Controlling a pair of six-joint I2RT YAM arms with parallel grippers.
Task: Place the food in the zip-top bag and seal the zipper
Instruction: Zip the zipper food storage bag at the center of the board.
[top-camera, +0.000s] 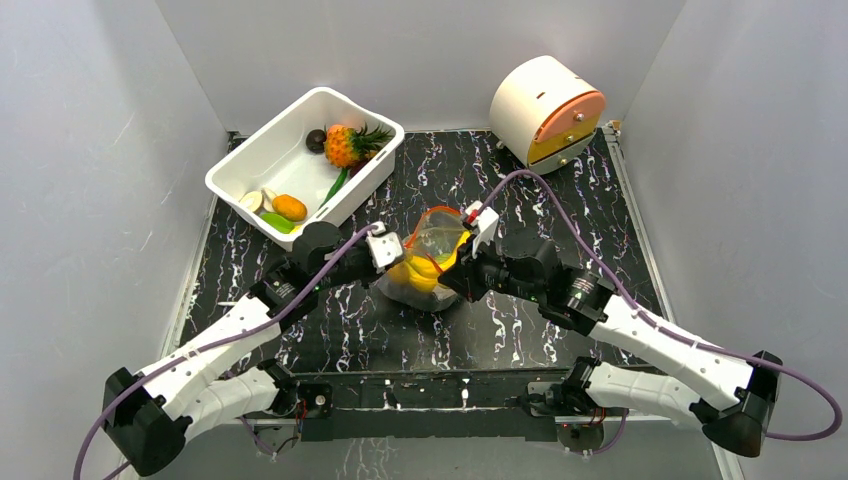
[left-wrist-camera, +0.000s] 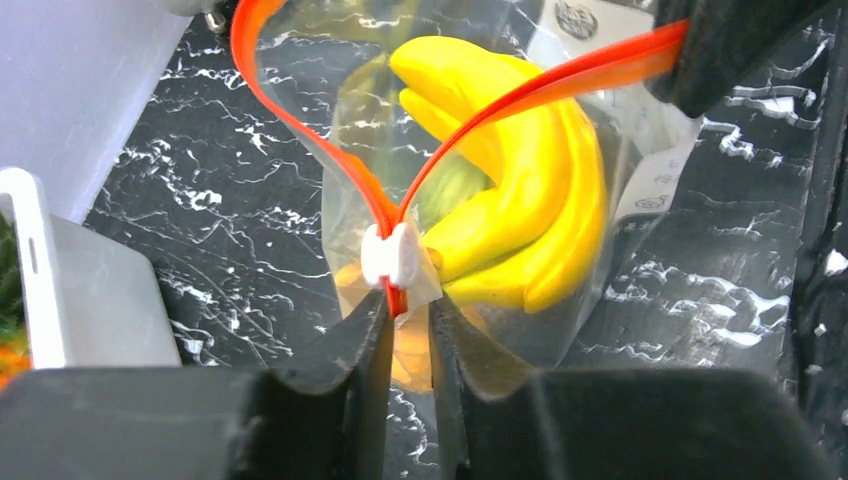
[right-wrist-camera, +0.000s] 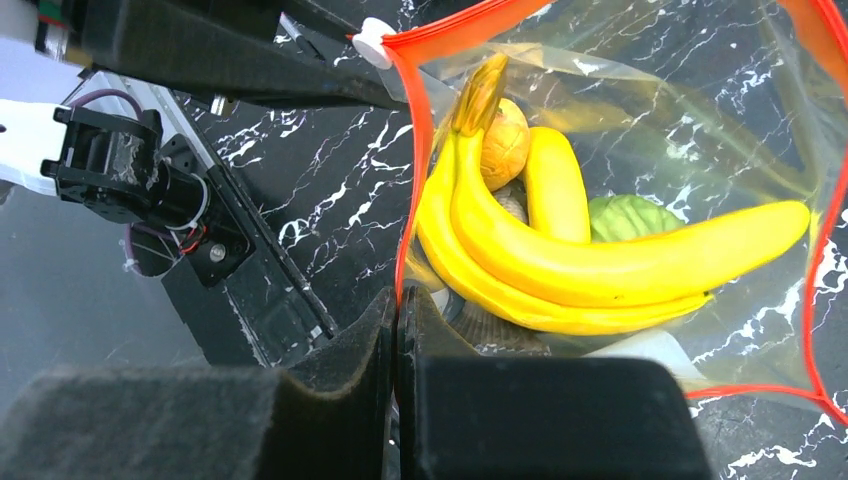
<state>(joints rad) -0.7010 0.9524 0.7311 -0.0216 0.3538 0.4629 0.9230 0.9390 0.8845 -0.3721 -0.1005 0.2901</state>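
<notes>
The zip-top bag (top-camera: 437, 238) stands open at the table's middle. It holds yellow bananas (right-wrist-camera: 600, 265), a light-green fruit (right-wrist-camera: 625, 215) and an orange-tan round piece (right-wrist-camera: 505, 145). Its red zipper (left-wrist-camera: 330, 150) gapes in a V from the white slider (left-wrist-camera: 390, 255). My left gripper (left-wrist-camera: 408, 305) is at the bag's left end (top-camera: 398, 255), jaws nearly together around the slider's base and the bag corner. My right gripper (right-wrist-camera: 398, 305) is shut on the red zipper strip at the bag's right side (top-camera: 455, 272).
A white tub (top-camera: 245, 165) at the back left holds a pineapple (top-camera: 345, 145), an orange piece (top-camera: 290, 207) and green pieces. A round white and orange container (top-camera: 545, 108) stands at the back right. White walls close in three sides.
</notes>
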